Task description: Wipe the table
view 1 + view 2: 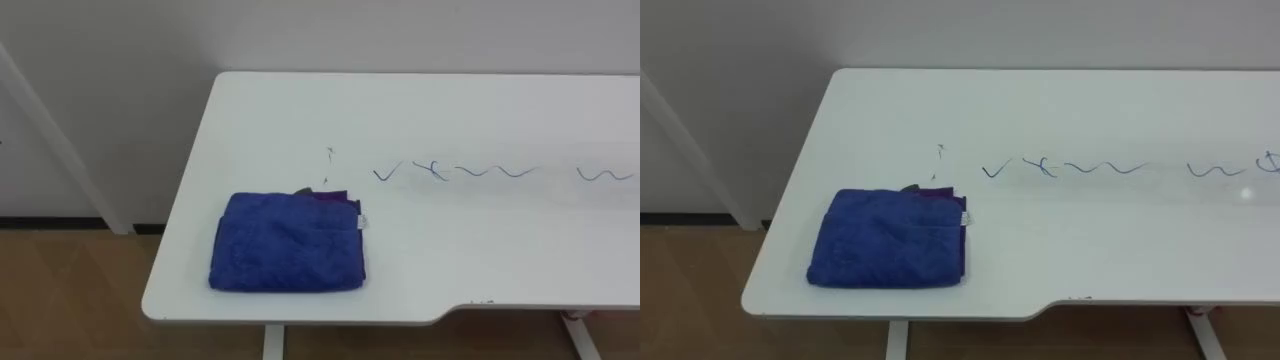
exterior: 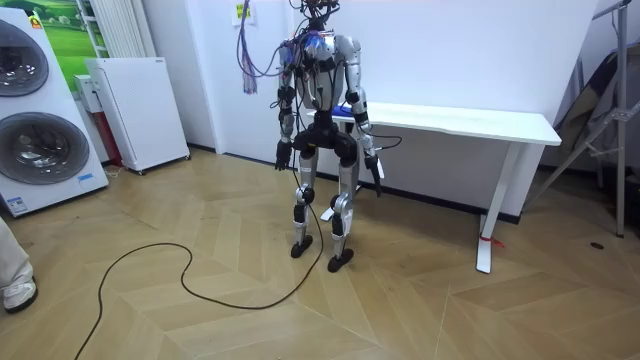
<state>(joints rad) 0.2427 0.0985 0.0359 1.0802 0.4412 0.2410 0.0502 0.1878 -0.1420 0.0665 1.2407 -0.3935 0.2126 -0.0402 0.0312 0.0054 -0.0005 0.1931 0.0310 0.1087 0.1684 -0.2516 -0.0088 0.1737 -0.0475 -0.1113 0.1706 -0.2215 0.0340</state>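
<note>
Near the front left corner of the white bench point(image 1: 300, 110), at about 7 o'clock from its middle, a folded blue cloth point(image 1: 288, 243) is lying flat with nothing holding it. Blue pen marks point(image 1: 455, 171) are running from the cloth's 1 o'clock out toward 3 o'clock. I am standing at the bench's end with my left robot hand point(image 2: 283, 156) and right robot hand point(image 2: 374, 172) hanging by my sides; both are open. I am judging the wipe as not yet begun. With the cloth lying this near the edge, a clumsy reach could be pushing it off toward 6 o'clock, and a loose hold could be letting the folds open mid-wipe.
</note>
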